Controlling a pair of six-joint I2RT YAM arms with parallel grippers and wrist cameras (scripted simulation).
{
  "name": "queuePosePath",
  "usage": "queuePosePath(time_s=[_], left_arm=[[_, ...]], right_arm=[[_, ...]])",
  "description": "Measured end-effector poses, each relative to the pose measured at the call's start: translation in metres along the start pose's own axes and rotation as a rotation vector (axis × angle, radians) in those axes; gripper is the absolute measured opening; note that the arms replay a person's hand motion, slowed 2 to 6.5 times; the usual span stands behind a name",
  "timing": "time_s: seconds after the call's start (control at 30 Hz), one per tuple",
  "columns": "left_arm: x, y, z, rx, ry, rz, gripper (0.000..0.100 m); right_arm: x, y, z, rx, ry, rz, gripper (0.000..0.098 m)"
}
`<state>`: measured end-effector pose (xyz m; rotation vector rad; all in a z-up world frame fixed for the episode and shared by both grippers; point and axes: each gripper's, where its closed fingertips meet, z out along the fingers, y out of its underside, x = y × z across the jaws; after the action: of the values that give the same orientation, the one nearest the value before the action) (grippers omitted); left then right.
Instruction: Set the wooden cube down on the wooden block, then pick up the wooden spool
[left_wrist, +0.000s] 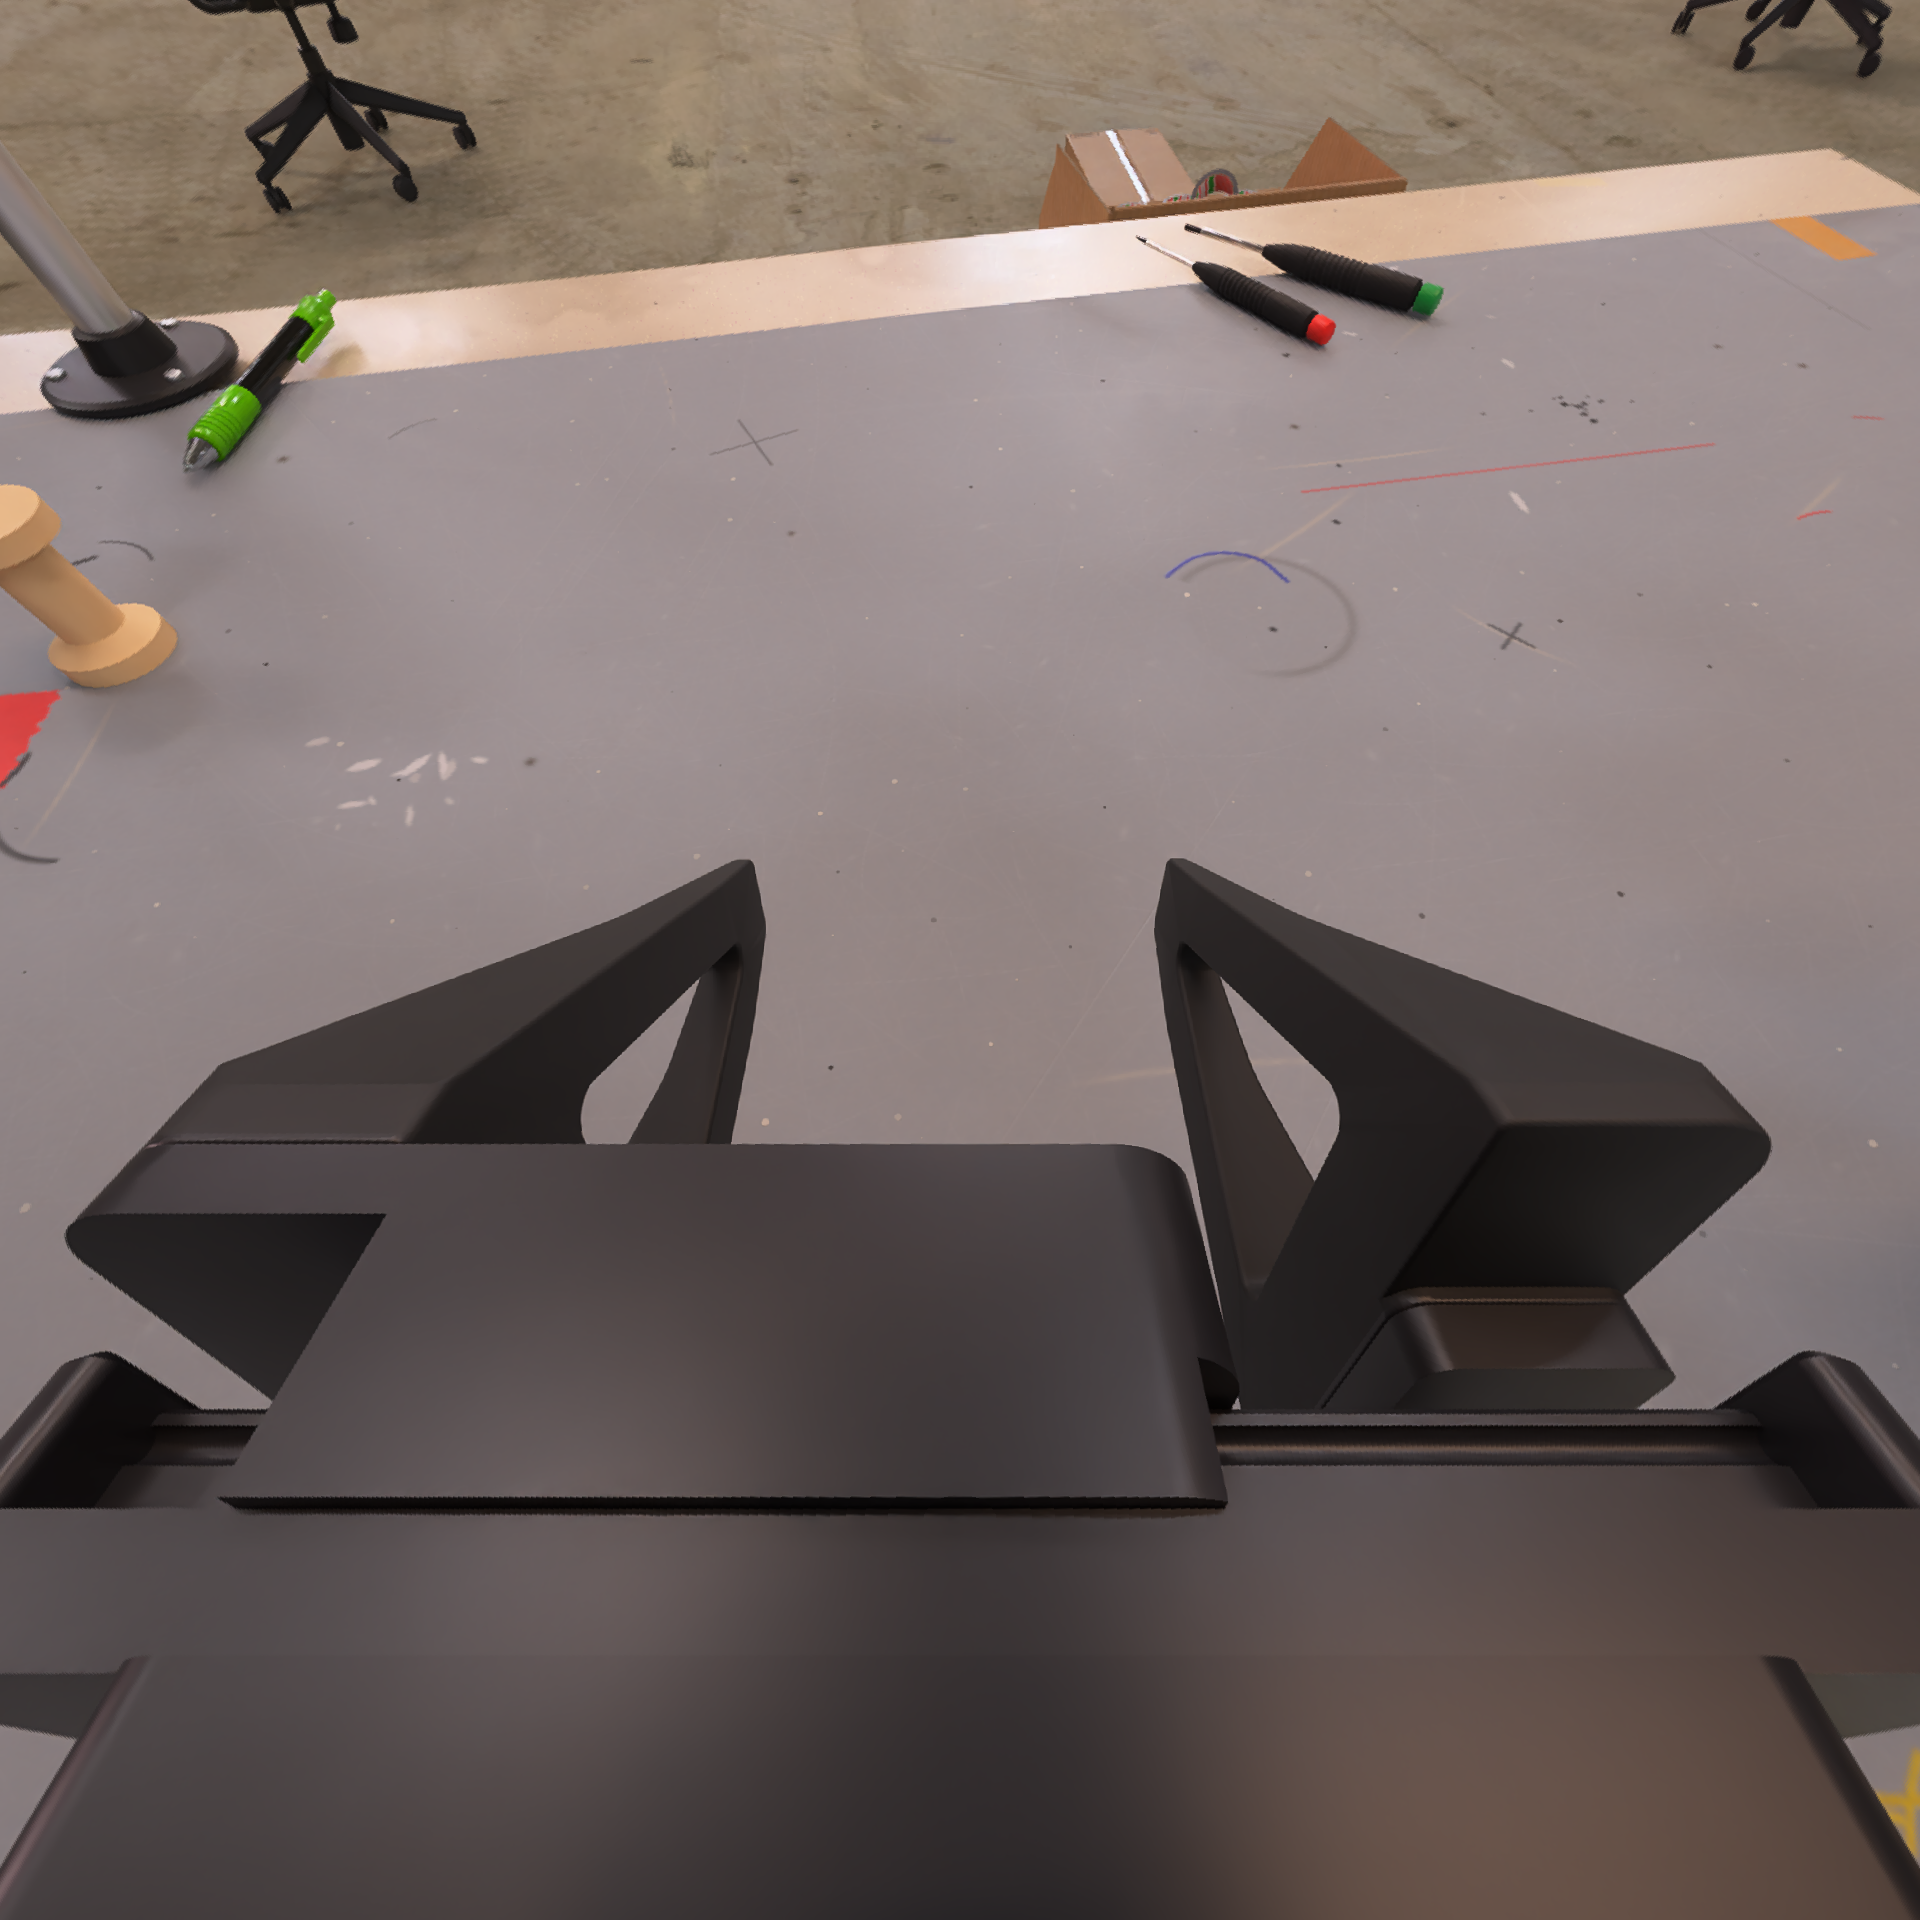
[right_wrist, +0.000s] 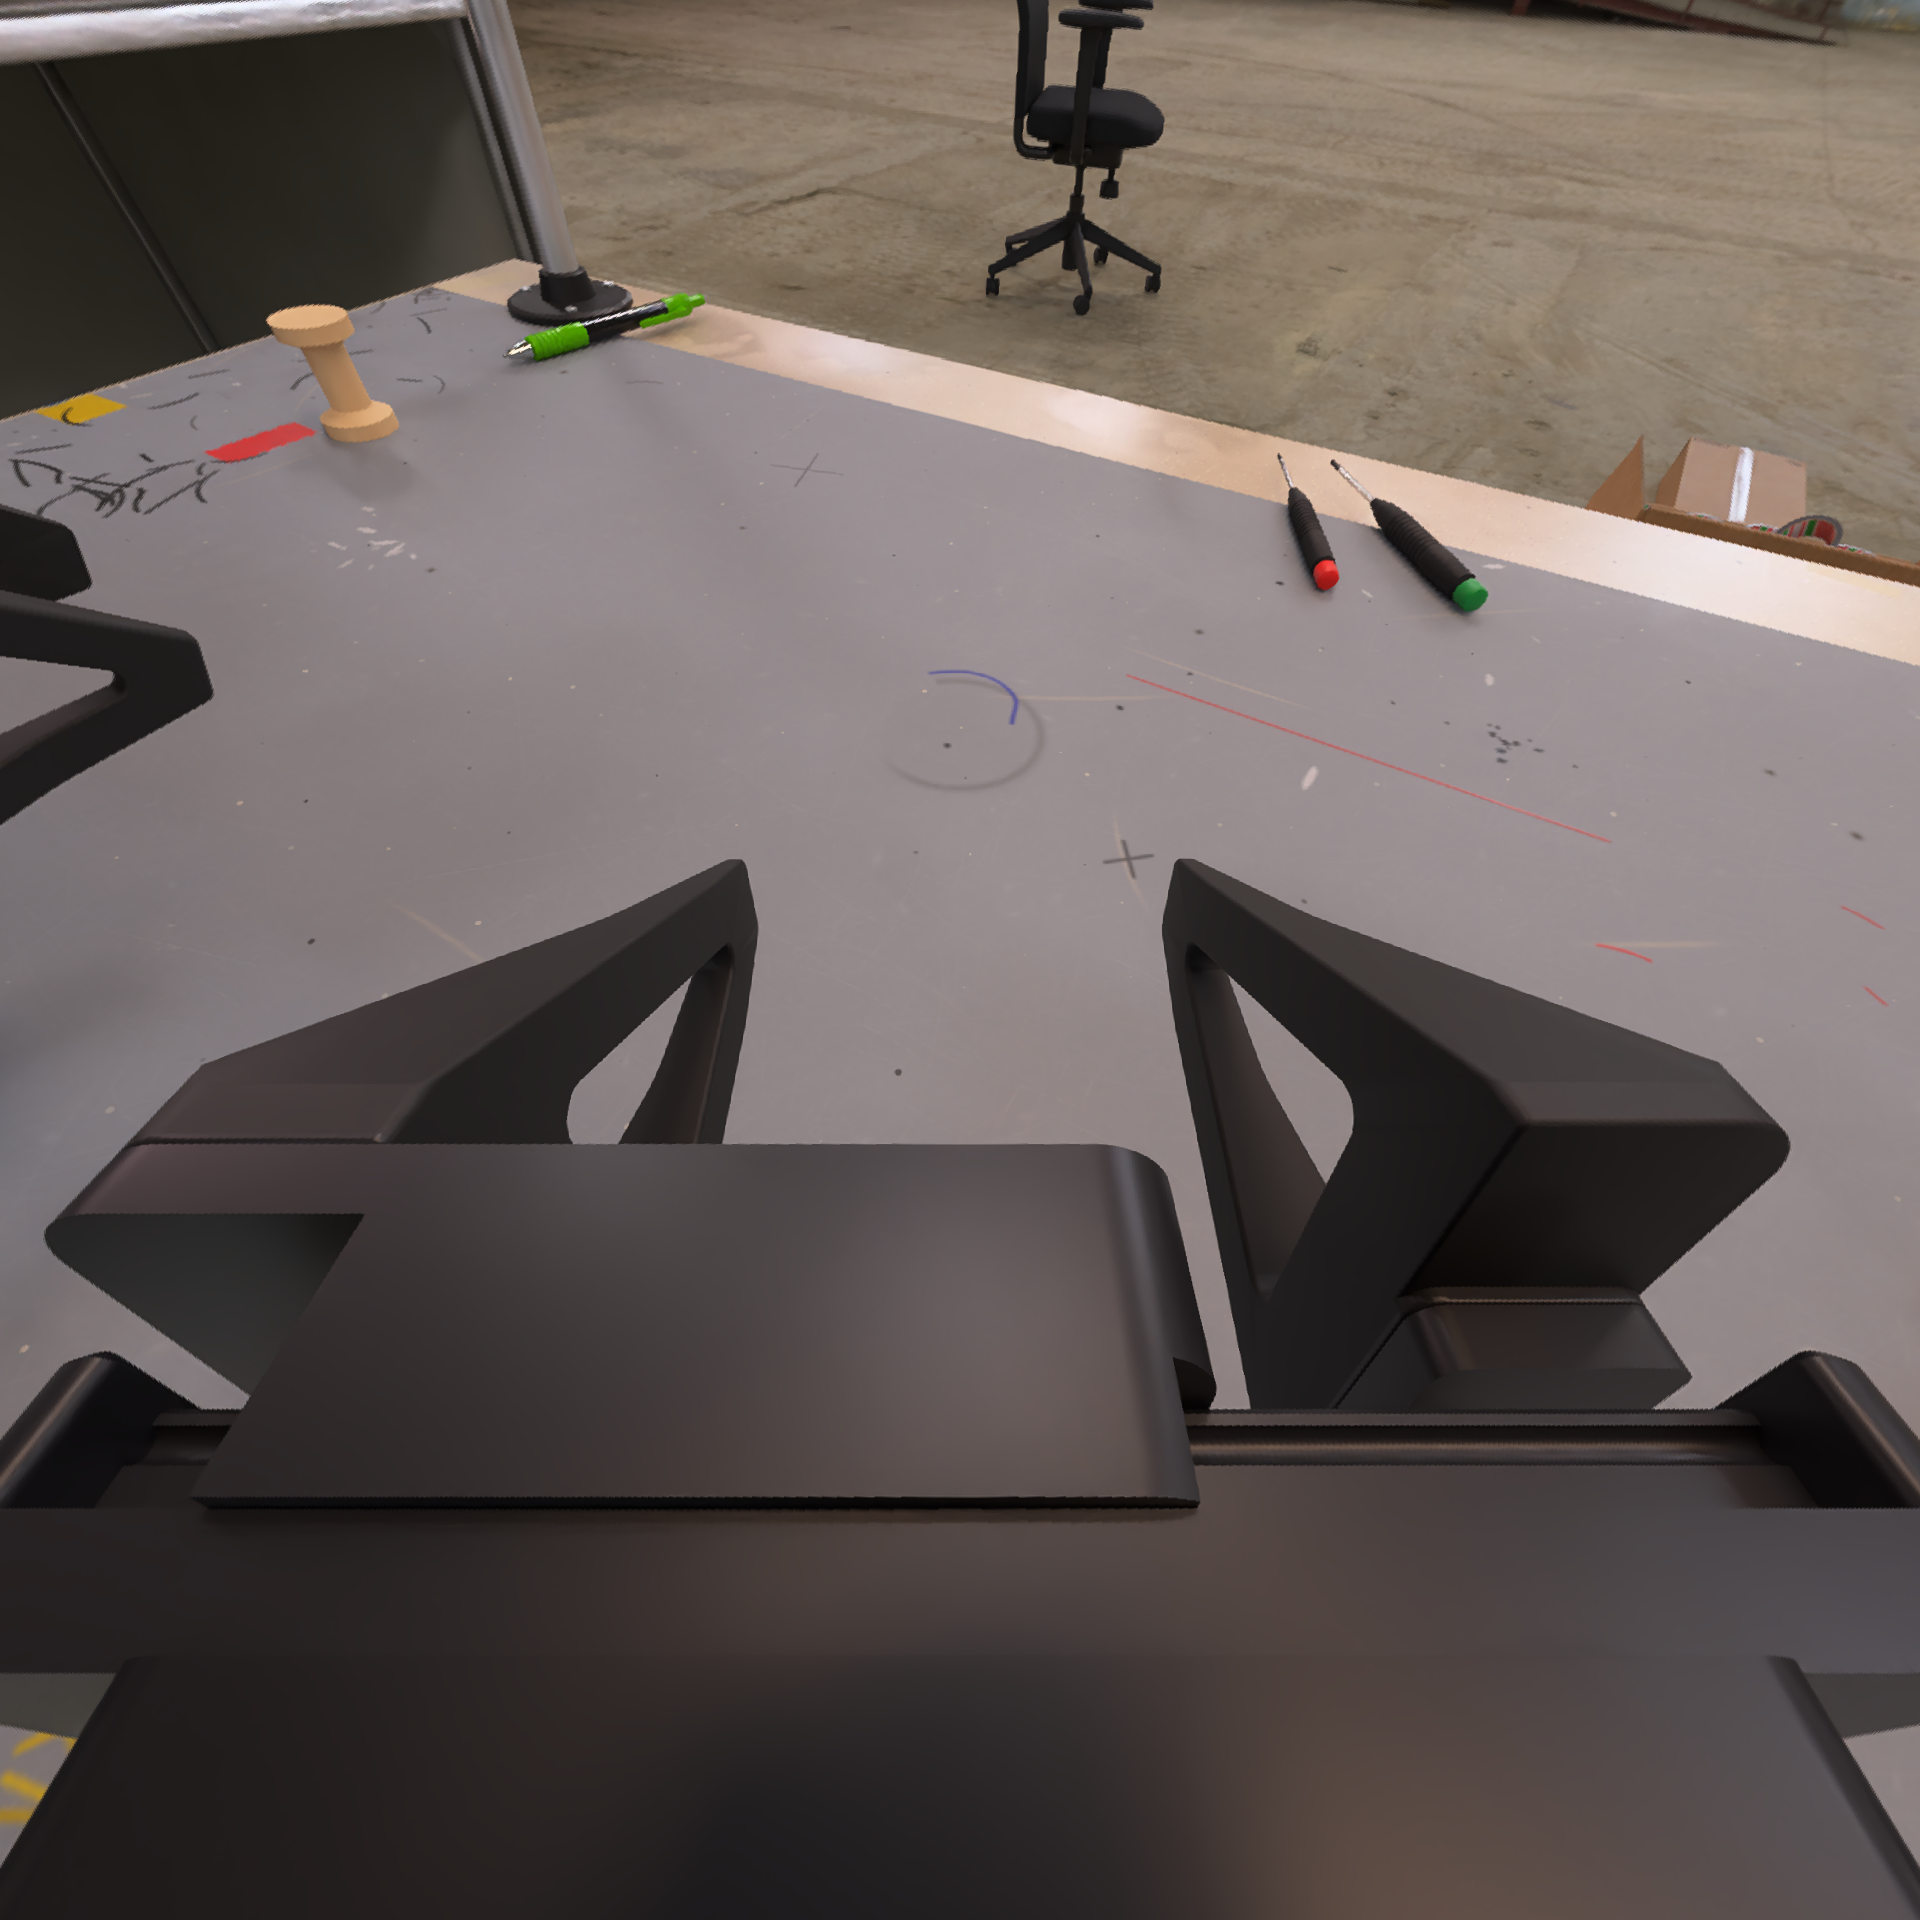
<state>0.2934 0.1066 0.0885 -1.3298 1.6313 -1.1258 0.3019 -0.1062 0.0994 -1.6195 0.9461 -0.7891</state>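
Grey and scuffed with pen marks, the surface (right_wrist: 727, 623) under both arms ends at a pale wooden edge, with bare concrete floor and an office chair (right_wrist: 1081, 156) beyond.

Your left gripper (left_wrist: 956, 883) hangs over bare surface with its fingers spread wide and nothing between them. Your right gripper (right_wrist: 956, 883) is posed the same way: fingers apart, empty, pitched forward and down at a shallow angle. Neither touches anything. In the right wrist view the left gripper's dark fingers show at the left border, so the two arms sit side by side.

Moving outward, the wooden spool (right_wrist: 335, 374) stands upright on the surface at far left, resting on one flange, just beside a red patch (right_wrist: 260, 442) and near a green pen (right_wrist: 608, 327). From the left wrist view the spool (left_wrist: 78, 597) sits left of the fingers, well apart from them. Your left arm looks nearer to it.

You should expect the spool to be light, rigid and smooth, and likely to tip over if nudged. Take it across the narrow shaft between the flanges, which should stop it slipping out.

Neither view shows the wooden cube or the wooden block, so you cannot confirm the stacking step from here. Two small screwdrivers (right_wrist: 1382, 540) lie far right, clear of any path.
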Motion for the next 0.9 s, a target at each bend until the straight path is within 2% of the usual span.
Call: queuePosePath(time_s=[0.23, 0.43, 0.67, 0.9], left_arm=[[-0.004, -0.005, -0.007, -0.003, -0.001, 0.026, 0.064], [-0.020, -0.036, -0.028, 0.023, 0.006, 0.096, 0.062], [-0.066, -0.076, -0.045, 0.002, 0.007, 0.136, 0.061], [-0.130, -0.097, -0.042, -0.028, -0.063, 0.147, 0.061]], right_arm=[[-0.001, 0.005, 0.001, -0.019, -0.011, 0.002, 0.0669], [-0.002, 0.002, 0.000, -0.012, -0.024, 0.005, 0.0667], [-0.004, 0.000, -0.001, -0.007, -0.041, 0.016, 0.0663], [-0.004, 0.001, 0.000, -0.012, -0.058, 0.032, 0.0660]])
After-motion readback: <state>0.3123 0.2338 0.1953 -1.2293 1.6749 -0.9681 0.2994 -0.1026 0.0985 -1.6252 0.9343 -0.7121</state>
